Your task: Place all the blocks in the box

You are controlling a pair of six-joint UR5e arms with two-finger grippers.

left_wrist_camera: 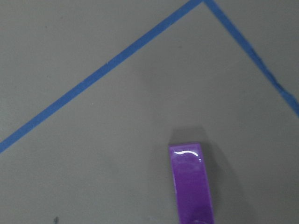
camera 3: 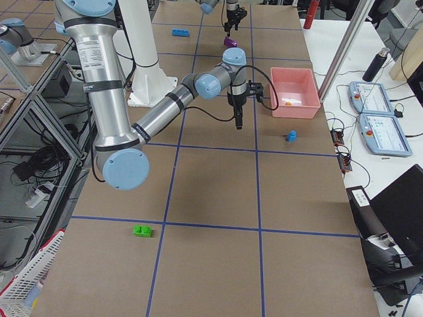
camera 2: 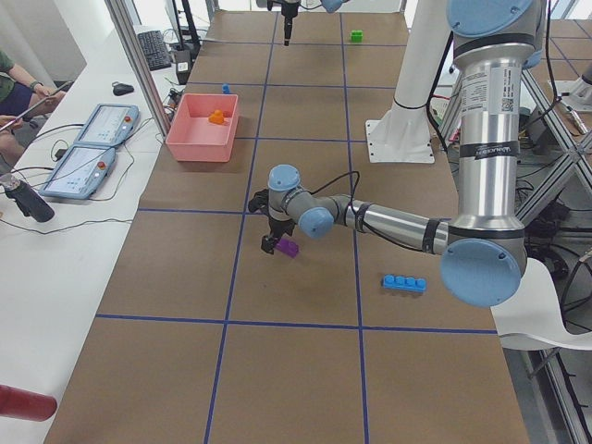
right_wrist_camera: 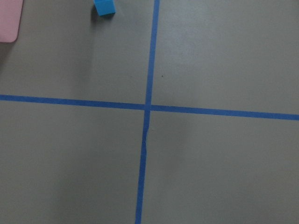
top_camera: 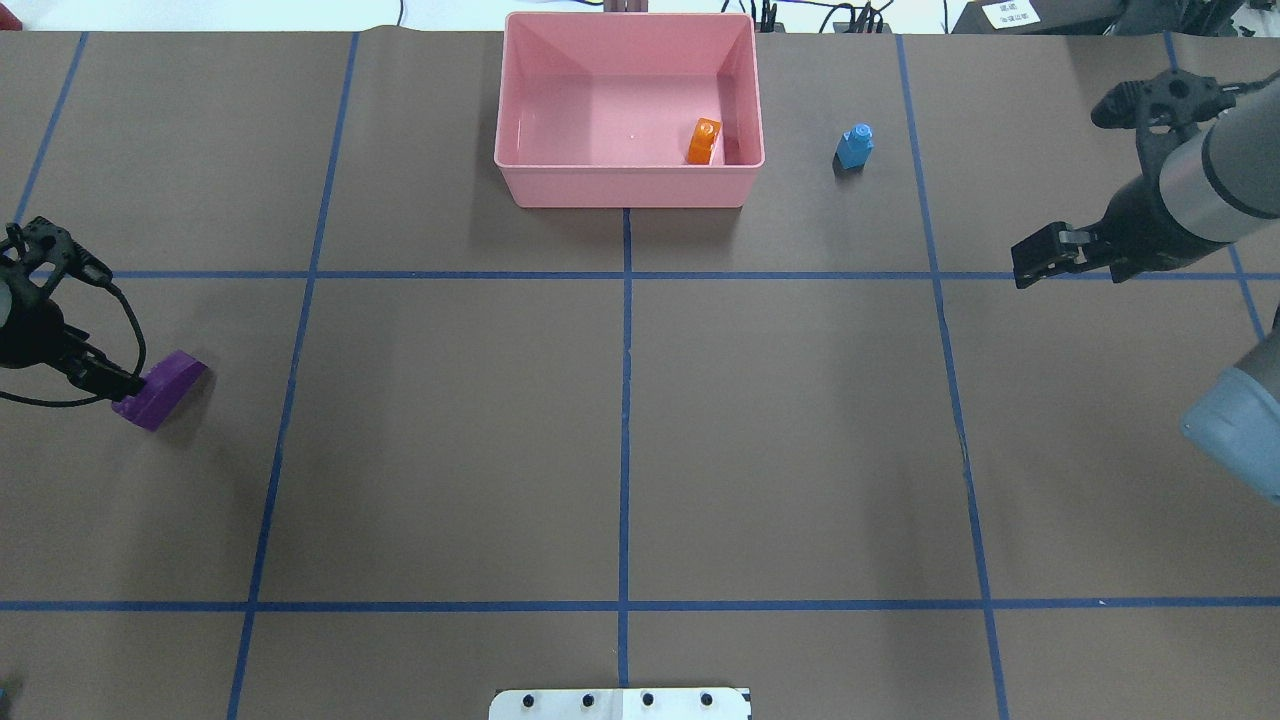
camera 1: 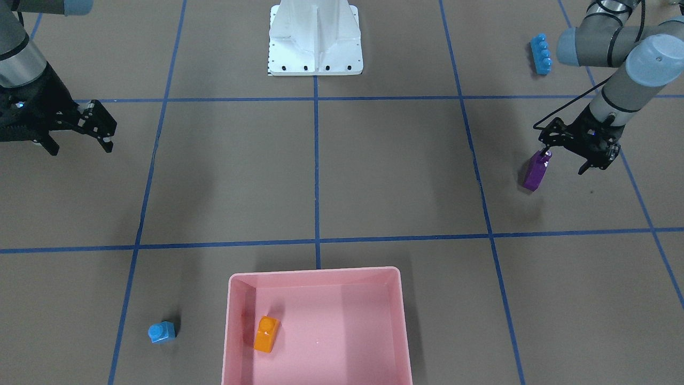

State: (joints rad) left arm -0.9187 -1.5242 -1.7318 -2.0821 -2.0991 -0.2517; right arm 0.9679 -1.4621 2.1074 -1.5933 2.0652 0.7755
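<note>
- The bench (top_camera: 450, 450) carries everything. The pink box (top_camera: 630, 190) sits midway along its edge farthest from the robot.
- The left hand (camera 1: 565, 162) hangs well apart from the box, out on the robot's left. Its jaws stand spread and clamp nothing, and both fingertips hang higher than the purple block.
- The right hand (camera 1: 81, 149) hovers off the box's opposite side, jaws wide and empty.
- The long blue block (camera 1: 541, 54) lies flat, farther from the box than the left hand is.
- The purple block (camera 1: 536, 170) lies flat on the bench, its long axis level. It is below the finger on the hand's box-facing side, not between the pair. I judge the left hand must shift that way to straddle it before closing.
- The orange block (top_camera: 704, 141) lies inside the box, near the wall on the robot's right.
- The green block (camera 3: 142, 230) lies far from the box, toward the bench's right end.
- The small blue cube (top_camera: 854, 147) stands just outside the box on the robot's right, and the right hand is nearer to it.
</note>
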